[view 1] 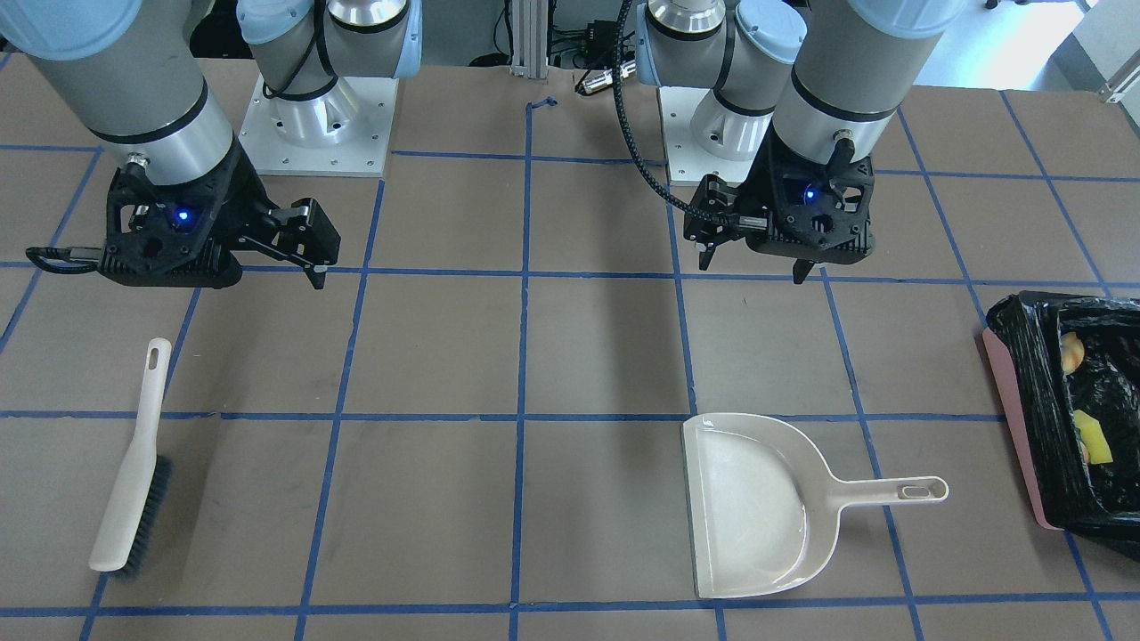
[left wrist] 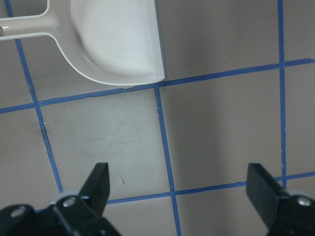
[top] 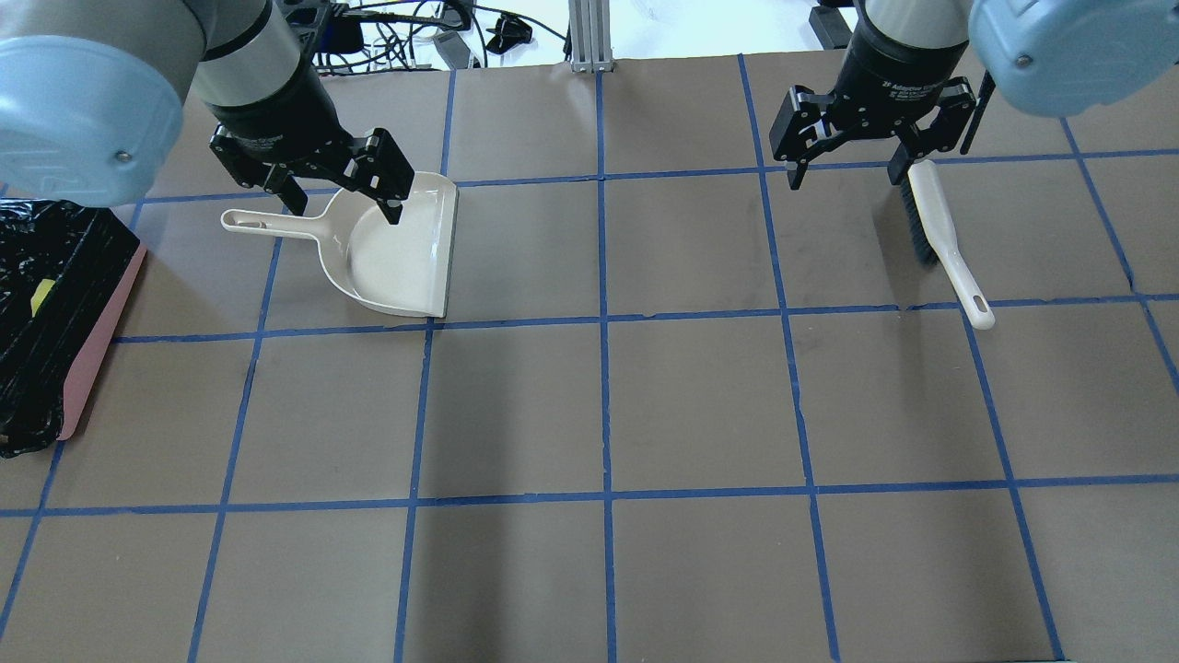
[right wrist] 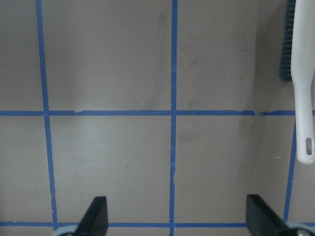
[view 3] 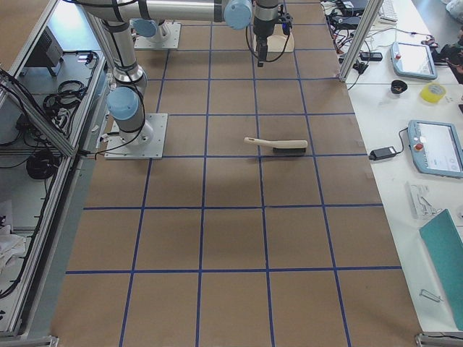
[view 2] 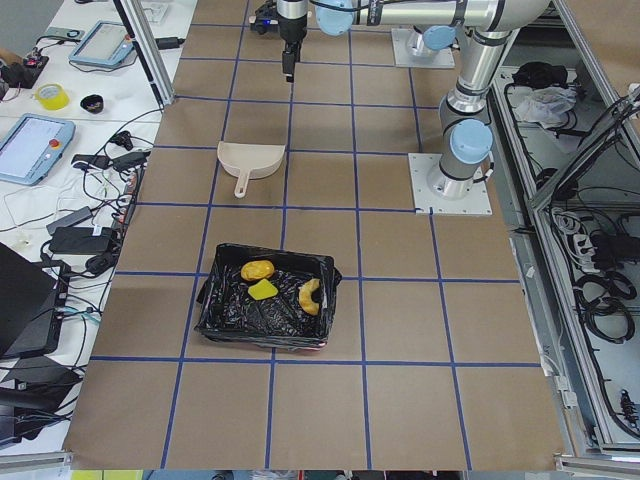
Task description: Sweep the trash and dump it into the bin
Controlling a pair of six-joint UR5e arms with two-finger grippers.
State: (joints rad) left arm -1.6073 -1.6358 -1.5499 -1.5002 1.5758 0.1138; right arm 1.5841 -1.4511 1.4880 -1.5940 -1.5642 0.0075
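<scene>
Both claws are spread wide with nothing in them. The left gripper (top: 345,207) hangs above the table (top: 599,414), and its wrist camera shows only brown paper and blue tape between the fingers (left wrist: 98,187). The right gripper (top: 846,175) hovers the same way on the other side, jaws apart, over bare grid squares.

The beige dustpan (view 1: 757,507) lies flat on the table out in front of the left gripper, apart from it. Its scoop is empty and its handle points toward the bin. The beige brush (view 1: 129,481) lies on the table out beyond the right gripper. Its dark bristles face the middle of the table and the hang-hole end of its handle points back toward the robot. In the right wrist view it only runs down the frame's right edge, outside the fingers.

The bin (view 1: 1015,418), pink with a crinkled black bag, sits at the table's end on the robot's left, beyond the dustpan's handle. The trash is all inside it, lying on the black liner: a golden-yellow lump (view 2: 257,270), a yellow sponge chunk (view 2: 263,290) just beside it, and a tan curved piece (view 2: 311,296) that looks like a dumpling, though it is too small from that end to be sure.
</scene>
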